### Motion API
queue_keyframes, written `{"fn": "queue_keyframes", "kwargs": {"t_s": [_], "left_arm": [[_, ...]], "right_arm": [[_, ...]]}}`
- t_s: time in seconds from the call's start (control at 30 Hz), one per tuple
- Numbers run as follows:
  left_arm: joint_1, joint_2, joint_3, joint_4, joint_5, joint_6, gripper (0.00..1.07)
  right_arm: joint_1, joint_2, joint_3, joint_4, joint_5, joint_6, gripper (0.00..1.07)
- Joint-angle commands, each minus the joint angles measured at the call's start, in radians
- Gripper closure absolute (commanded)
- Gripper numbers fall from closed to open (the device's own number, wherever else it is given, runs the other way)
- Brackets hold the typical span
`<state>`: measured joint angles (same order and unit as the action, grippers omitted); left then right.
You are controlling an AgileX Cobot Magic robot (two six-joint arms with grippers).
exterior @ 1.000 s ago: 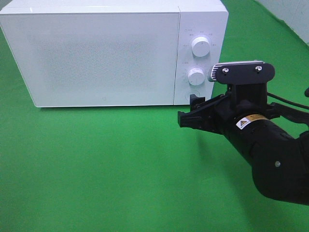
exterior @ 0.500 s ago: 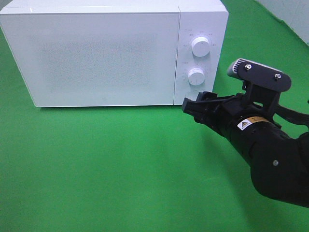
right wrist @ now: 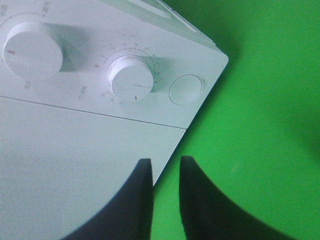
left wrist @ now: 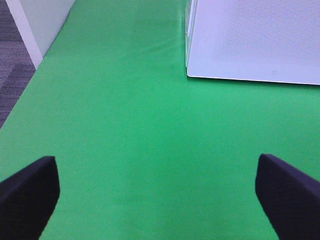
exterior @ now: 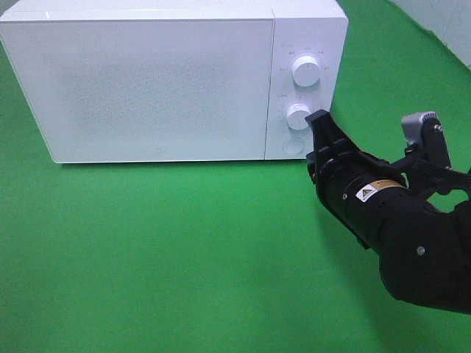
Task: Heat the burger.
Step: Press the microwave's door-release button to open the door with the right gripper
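Burger: not in sight in any view; I cannot tell whether it is behind the closed door.
My right gripper (right wrist: 164, 162): jaws narrowed to a slim gap, empty, just beside the boxy white microwave's (exterior: 162, 88) control panel.
Likely target: round flush white button (right wrist: 185, 89) at the panel's lower corner, just ahead of my tips.
My left gripper (left wrist: 157, 172): wide open, empty, off the microwave's opposite front corner. The right is nearer.

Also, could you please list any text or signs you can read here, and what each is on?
"0": on the scale round the lower knob of the microwave; other panel markings too blurred.
Yellow warning-triangle sticker on the right arm: wording too small to read.
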<state>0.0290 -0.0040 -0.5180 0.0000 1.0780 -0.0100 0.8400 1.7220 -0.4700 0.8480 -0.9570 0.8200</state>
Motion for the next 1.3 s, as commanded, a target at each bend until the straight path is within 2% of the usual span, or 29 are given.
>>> {"fn": "queue_keyframes", "kwargs": {"t_s": [0.03, 0.07, 0.1, 0.37, 0.43, 0.67, 0.8, 1.3], "left_arm": [[0.001, -0.005, 0.003, 0.000, -0.010, 0.002, 0.06], [0.001, -0.005, 0.003, 0.000, -0.010, 0.002, 0.06], [0.001, -0.005, 0.003, 0.000, -0.010, 0.002, 0.06], [0.001, -0.005, 0.003, 0.000, -0.010, 0.002, 0.06], [0.001, -0.005, 0.003, 0.000, -0.010, 0.002, 0.06], [0.001, -0.005, 0.003, 0.000, -0.010, 0.002, 0.06], [0.001, -0.005, 0.003, 0.000, -0.010, 0.002, 0.06], [0.001, -0.005, 0.003, 0.000, -0.010, 0.002, 0.06]], "right_arm": [[0.003, 0.004, -0.009, -0.015, 0.001, 0.169, 1.02], [0.003, 0.004, -0.009, -0.015, 0.001, 0.169, 1.02], [0.003, 0.004, -0.009, -0.003, 0.000, 0.219, 1.07], [-0.029, 0.004, -0.010, 0.000, 0.003, 0.311, 1.07], [-0.069, 0.024, -0.046, -0.015, 0.034, 0.318, 1.07], [-0.108, 0.093, -0.108, -0.073, 0.054, 0.388, 1.07], [-0.154, 0.168, -0.183, -0.135, 0.087, 0.432, 1.07], [-0.238, 0.311, -0.341, -0.171, 0.162, 0.435, 1.07]]}}
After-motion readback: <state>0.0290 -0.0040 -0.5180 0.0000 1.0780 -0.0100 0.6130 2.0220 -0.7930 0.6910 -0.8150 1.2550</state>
